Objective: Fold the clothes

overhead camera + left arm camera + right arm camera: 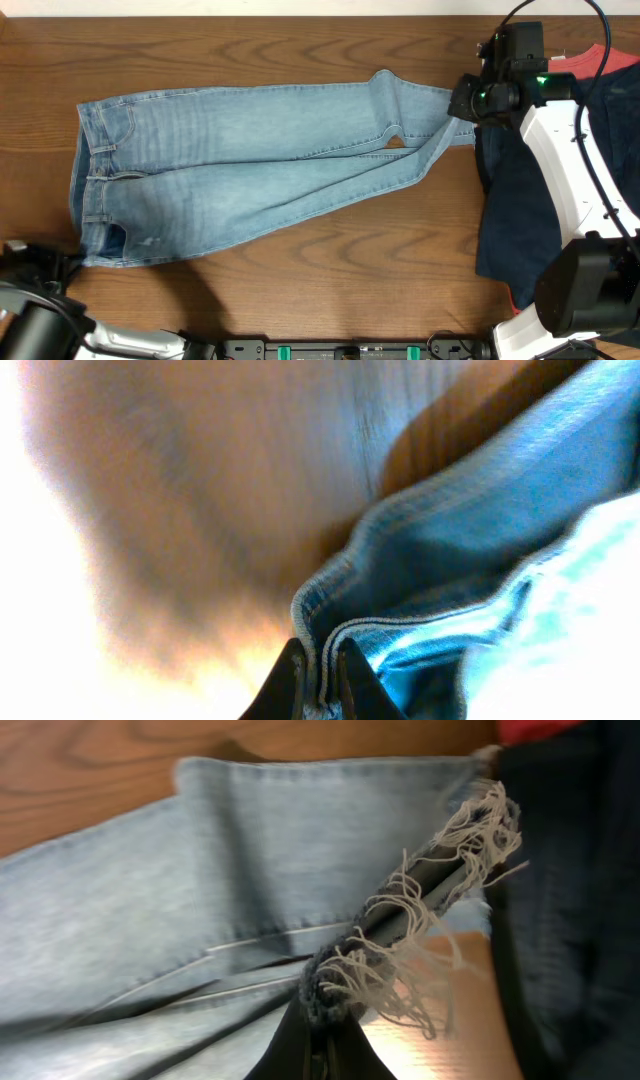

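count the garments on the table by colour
light-blue jeans: 1
dark navy garment: 1
red garment, mostly hidden under the navy one: 1
total: 3

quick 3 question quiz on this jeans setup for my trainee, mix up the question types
1. True or false: the jeans lie with the waistband toward the right arm.
2. What is the right pincer clamped on? A) the frayed hem B) a back pocket C) a belt loop
3. Fill in: beyond the dark garment by the right arm, a ___ cloth shows at the table's far right.

Key: 1 false, the waistband is on the left arm's side; 2 A; 3 red.
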You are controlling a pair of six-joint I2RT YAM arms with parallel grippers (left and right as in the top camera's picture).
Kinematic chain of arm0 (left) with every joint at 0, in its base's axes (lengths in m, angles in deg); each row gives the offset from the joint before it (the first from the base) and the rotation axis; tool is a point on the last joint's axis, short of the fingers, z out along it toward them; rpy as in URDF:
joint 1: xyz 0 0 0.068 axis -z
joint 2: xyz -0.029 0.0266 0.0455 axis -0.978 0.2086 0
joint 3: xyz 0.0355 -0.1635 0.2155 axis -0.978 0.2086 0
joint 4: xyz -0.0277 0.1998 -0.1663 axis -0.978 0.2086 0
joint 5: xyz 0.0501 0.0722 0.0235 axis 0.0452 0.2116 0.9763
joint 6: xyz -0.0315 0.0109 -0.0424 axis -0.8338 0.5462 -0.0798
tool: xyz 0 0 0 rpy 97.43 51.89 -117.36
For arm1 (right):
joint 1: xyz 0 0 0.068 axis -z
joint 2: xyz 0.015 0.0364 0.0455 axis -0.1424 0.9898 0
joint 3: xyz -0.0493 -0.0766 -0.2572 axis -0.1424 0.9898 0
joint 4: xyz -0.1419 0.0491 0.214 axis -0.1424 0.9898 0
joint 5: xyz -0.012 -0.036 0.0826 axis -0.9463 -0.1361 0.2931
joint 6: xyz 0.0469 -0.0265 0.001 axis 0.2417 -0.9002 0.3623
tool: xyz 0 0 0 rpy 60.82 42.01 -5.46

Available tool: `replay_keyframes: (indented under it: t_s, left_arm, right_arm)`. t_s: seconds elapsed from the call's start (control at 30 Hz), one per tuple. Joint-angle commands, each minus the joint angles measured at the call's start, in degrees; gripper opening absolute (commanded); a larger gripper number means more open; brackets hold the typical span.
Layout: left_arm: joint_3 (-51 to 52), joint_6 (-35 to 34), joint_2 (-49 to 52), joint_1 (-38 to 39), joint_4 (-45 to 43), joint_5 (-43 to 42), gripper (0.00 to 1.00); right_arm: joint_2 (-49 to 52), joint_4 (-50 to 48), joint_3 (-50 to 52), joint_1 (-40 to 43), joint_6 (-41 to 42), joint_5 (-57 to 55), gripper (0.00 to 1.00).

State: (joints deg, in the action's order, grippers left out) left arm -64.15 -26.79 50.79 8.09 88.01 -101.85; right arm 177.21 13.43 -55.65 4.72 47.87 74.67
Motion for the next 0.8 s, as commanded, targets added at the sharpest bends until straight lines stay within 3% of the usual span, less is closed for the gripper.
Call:
replay_keyframes:
  t_s: [0.0, 0.33, 0.67, 0.77]
  left_arm:
    - [0.0, -4.6, -9.5, -1.9, 2.9, 1.3, 0.06]
    - [0.0, -13.2, -31.5, -2.8, 11.3, 22.3, 0.06]
    - [0.0, -15.0, -37.7, -2.8, 11.3, 28.7, 0.06]
    - [0.0, -16.7, -37.6, -2.8, 10.3, 27.4, 0.06]
  right_arm:
    - [-3.4, 1.4, -0.4, 0.1, -0.9, -6.4, 0.01]
    - [-13.1, 10.3, -0.4, 0.7, 5.2, -11.5, 0.01]
    - [-17.9, 15.7, -0.4, 5.4, 6.6, -10.9, 0.01]
    - [-16.5, 11.0, -0.4, 5.7, 0.8, -2.7, 0.01]
